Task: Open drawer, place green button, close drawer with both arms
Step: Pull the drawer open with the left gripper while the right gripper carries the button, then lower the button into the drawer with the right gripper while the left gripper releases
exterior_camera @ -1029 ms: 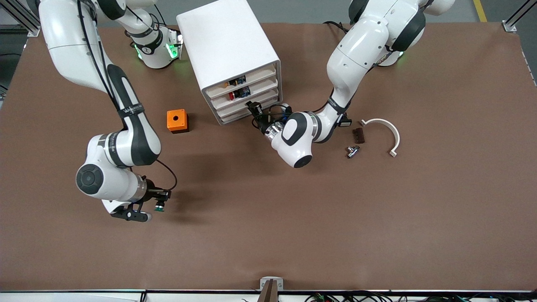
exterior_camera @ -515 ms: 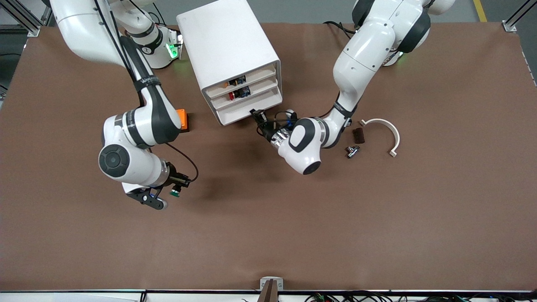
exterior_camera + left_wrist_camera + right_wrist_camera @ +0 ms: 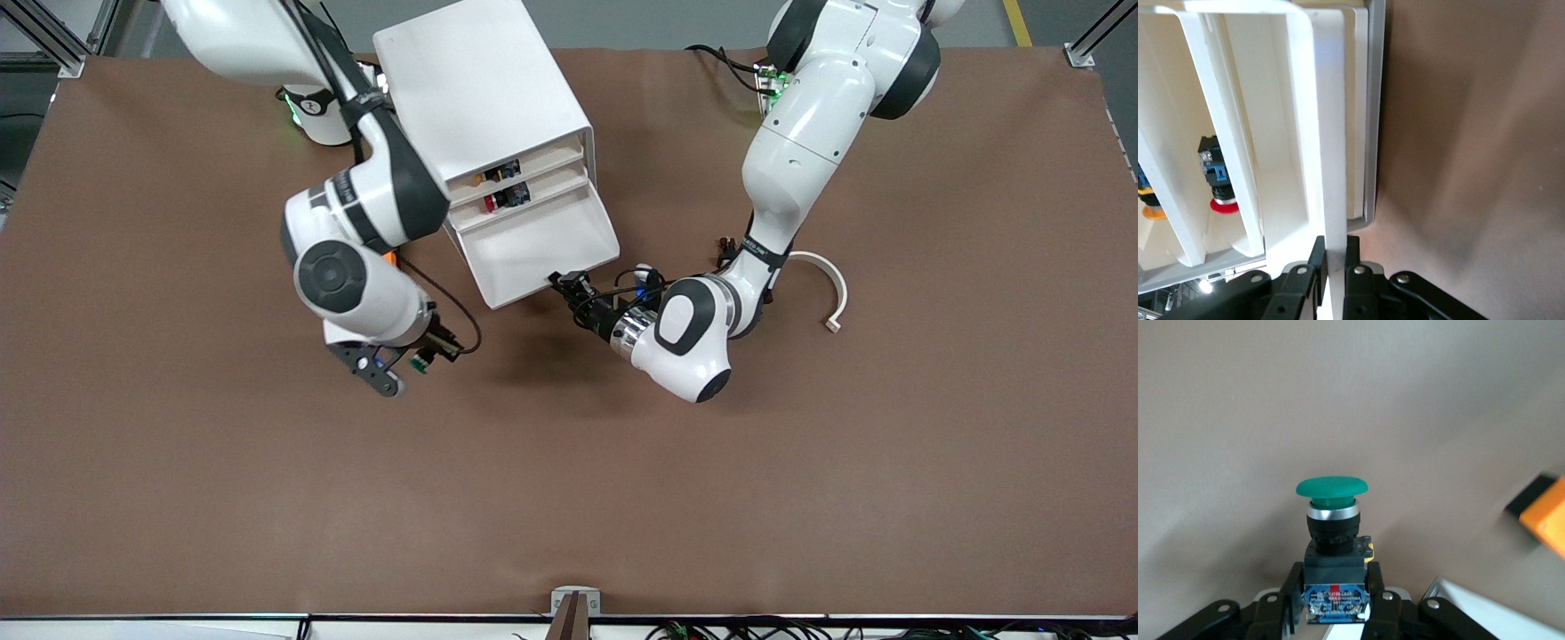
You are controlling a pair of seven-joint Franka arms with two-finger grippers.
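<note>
The drawer (image 3: 533,244) has slid well out of the cabinet (image 3: 484,116) since a second ago — then its front was flush with the others, now the shallow white tray stands out toward the front camera and shows bare inside. The left gripper (image 3: 569,286) has drawn back with it, its fingers pinched tight on the drawer's front lip near its middle; the left wrist view shows the white lip clamped between the black fingers (image 3: 1317,267). The right gripper (image 3: 418,360) has meanwhile swung in from nearer the table's right-arm edge and now hangs over bare table just beside the drawer's nearer front corner, closed on the button (image 3: 1332,520) by its black-blue body, green cap pointing away from the wrist.

I judge the opening step as good as done; the button has yet to be brought over the tray and let go.

Writing — the blue label on the button's body carries small print too fine to read; the bands on the arms likewise.
</note>
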